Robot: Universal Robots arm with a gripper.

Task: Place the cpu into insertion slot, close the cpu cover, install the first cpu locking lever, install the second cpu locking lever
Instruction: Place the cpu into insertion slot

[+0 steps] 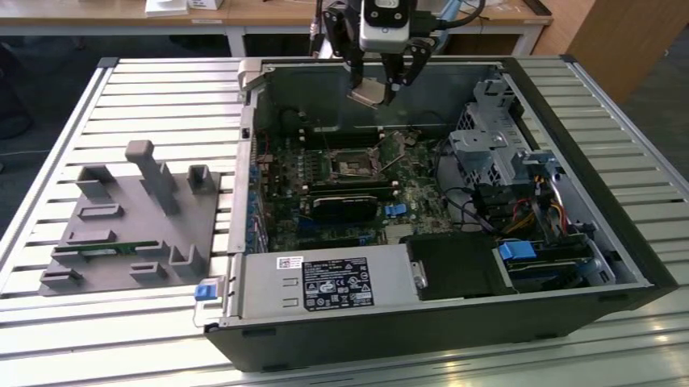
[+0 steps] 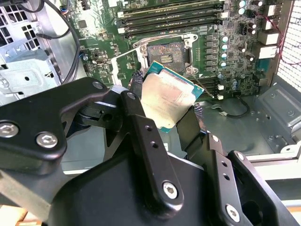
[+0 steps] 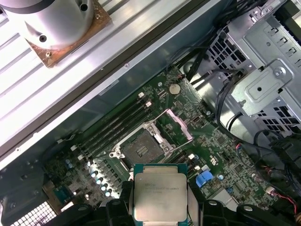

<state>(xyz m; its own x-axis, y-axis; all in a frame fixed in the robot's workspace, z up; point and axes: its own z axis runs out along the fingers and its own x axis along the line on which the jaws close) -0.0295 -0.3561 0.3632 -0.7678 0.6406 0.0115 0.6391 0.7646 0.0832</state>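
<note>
Table (image 1: 129, 97) of pale metal slats spreads right across the exterior view, and on it we've got the open computer case (image 1: 431, 339) taking up the middle and right of the frame. Over at the left sits a grey plastic fixture (image 1: 129, 234) with upright posts. Inside the case we see the green motherboard (image 1: 282, 234) lying flat, with a silver power supply box (image 1: 323, 282) at lower centre.

Up at the top middle of the exterior view the gripper (image 1: 379, 82) hangs over the far side of the case, well above the board. Its two black fingers (image 2: 136, 80) are pinched in on opposite edges of the cpu (image 3: 160, 195), silver top showing, and we see the chip tilted rather than level.

Below it, the insertion slot (image 3: 141, 148) lies bare, dark centre exposed, clearly apart from the chip. The cpu cover (image 3: 178, 125) stands swung open just beside the slot.
</note>
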